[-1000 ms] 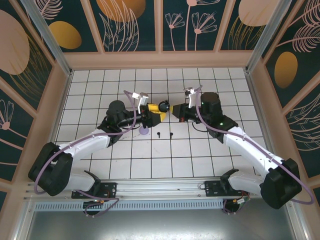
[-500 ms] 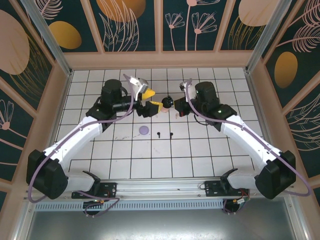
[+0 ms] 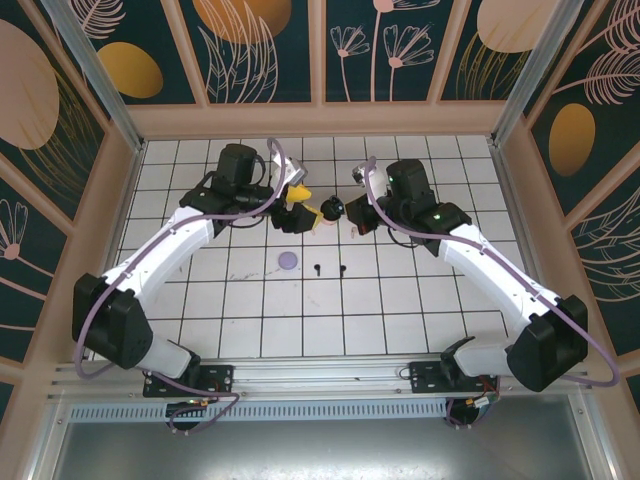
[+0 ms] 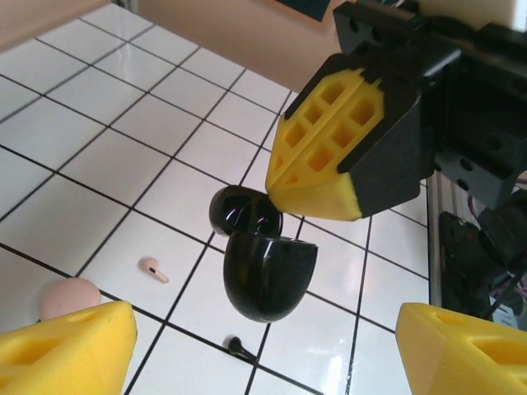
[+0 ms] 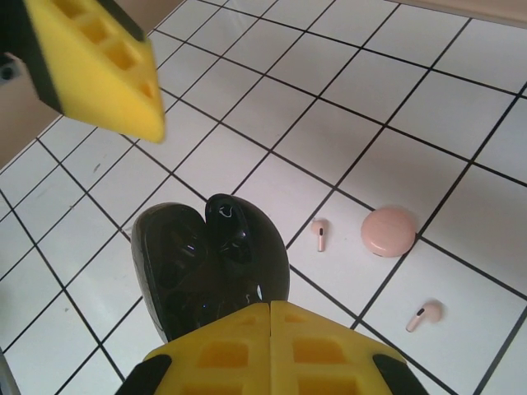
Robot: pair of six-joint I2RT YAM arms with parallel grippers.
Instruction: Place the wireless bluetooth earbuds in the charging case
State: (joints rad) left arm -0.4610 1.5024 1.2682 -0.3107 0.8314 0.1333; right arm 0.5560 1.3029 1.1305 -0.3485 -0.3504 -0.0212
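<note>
Left end effector point(image 3: 300, 205) has swung to just beside the black charging case point(image 5: 206, 263), jaws apart; right end effector point(image 5: 270, 322) clamps that case; black earbuds point(image 3: 317, 268) lie on the bench point(image 3: 400, 300) below it, uninserted.

no legible text, labels or numbers

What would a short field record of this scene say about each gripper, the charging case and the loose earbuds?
Right gripper: shut on black charging case, lid open
Left gripper: open, empty, facing the case
Pink earbuds: two loose on the tiles near a round pink case
Black earbud: loose on the tiles
</note>
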